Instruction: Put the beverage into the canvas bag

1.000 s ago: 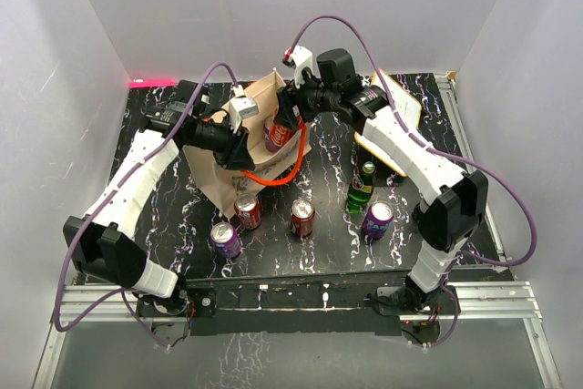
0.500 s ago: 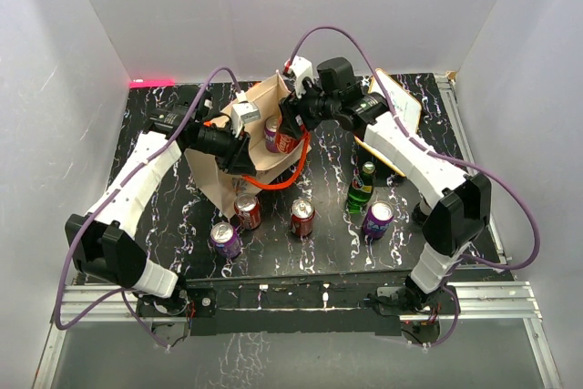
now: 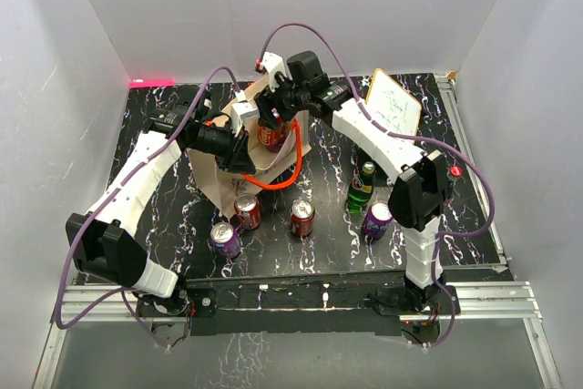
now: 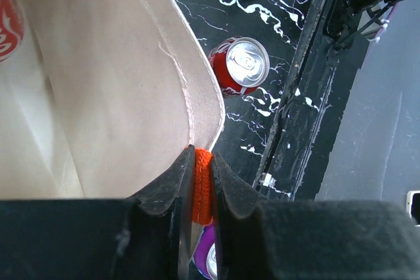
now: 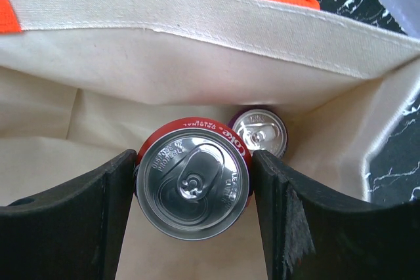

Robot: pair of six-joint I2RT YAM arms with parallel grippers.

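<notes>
Walls: plain white panels are seen on three sides, and a red light strip (image 3: 150,82) glows at the far left corner.
Bench (image 3: 328,248): black with white veining. Red cans (image 3: 248,210), purple cans (image 3: 377,220) and a green bottle (image 3: 362,187) are left standing toward the near edge. A white board (image 3: 393,105) is propped at the far right corner.
Canvas bag (image 3: 219,184): stood left of centre toward the far edge, with its mouth held open.
Right arm: swung leftward within the last second, so the board is now uncovered. The right end effector (image 3: 271,123) is kept at the bag mouth.
Left end effector (image 4: 200,191): pinched tight on the orange handle (image 4: 203,181).
Beverage (image 5: 193,178): a red can clamped upright by the right end effector, with bag walls seen around it. Lowering and release are judged to remain.
Purple can inside (image 5: 261,134): seen deeper in the bag.
</notes>
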